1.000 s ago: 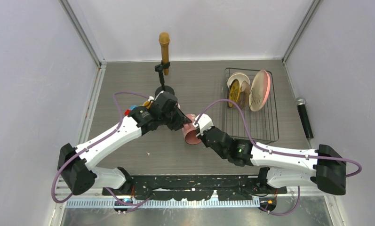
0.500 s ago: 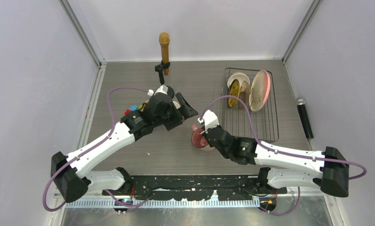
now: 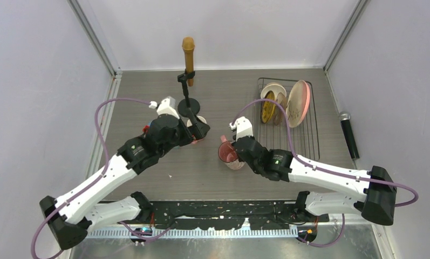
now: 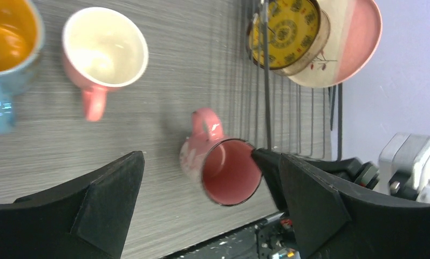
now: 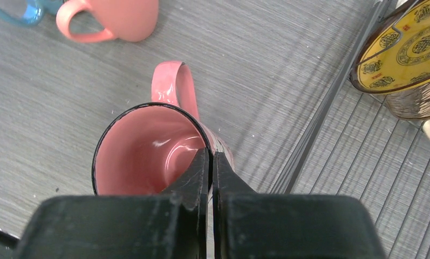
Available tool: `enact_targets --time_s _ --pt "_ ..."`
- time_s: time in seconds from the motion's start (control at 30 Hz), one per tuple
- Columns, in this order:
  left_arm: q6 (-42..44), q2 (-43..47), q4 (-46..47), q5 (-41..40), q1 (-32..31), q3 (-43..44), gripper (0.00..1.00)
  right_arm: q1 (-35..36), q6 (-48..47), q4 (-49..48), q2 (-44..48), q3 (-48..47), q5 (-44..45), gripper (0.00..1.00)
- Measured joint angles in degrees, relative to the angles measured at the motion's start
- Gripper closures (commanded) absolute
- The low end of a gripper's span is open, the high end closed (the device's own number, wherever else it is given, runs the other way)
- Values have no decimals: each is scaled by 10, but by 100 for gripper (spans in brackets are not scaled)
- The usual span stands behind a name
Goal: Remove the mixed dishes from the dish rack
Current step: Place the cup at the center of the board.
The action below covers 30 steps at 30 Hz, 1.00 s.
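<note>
Standing on edge at the far end of the black wire dish rack [image 3: 301, 145], well beyond the right jaws and off to their right, are the dishes not yet unloaded. They are the large pink-and-cream plate with a leaf motif [image 3: 298, 102], the white bowl [image 3: 273, 88] and the small yellow plate with dark patterning [image 3: 267, 107]. Nearer, the pink patterned mug [image 5: 142, 154] is mouth up just outside the rack's left wall, its handle pointing away from the right gripper [image 5: 210, 157]. Those jaws pinch the mug's wall at the rim, one finger inside and one outside. Whether its base rests on the table I cannot tell. The left gripper [image 4: 197, 155] hangs with jaws spread wide, holding nothing. Ahead of it and to its left stand the plain pink mug [image 4: 104, 51] and the orange mug with a blue handle [image 4: 7, 40]. The right arm looks nearer the rack, so the next pick likely falls to it after letting go.
</note>
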State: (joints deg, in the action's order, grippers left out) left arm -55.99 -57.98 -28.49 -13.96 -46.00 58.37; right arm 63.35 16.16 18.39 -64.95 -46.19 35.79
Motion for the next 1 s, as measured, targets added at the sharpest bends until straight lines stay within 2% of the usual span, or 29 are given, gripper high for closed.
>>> enact_targets --time_s 0.23,0.43,0.73,1.0 --pt "38 119 -17 -105 0 -76 0 -55 7 -55 -31 -2 -18 100" --pt "59 177 -33 -160 1 -111 0 -104 -7 -153 -97 -2 -33 100" --pt "72 190 -63 -211 2 -115 0 -164 -52 -291 -184 -19 -52 100" --pt "75 194 -73 -219 2 -117 0 -195 -57 -354 -258 -61 -73 100"
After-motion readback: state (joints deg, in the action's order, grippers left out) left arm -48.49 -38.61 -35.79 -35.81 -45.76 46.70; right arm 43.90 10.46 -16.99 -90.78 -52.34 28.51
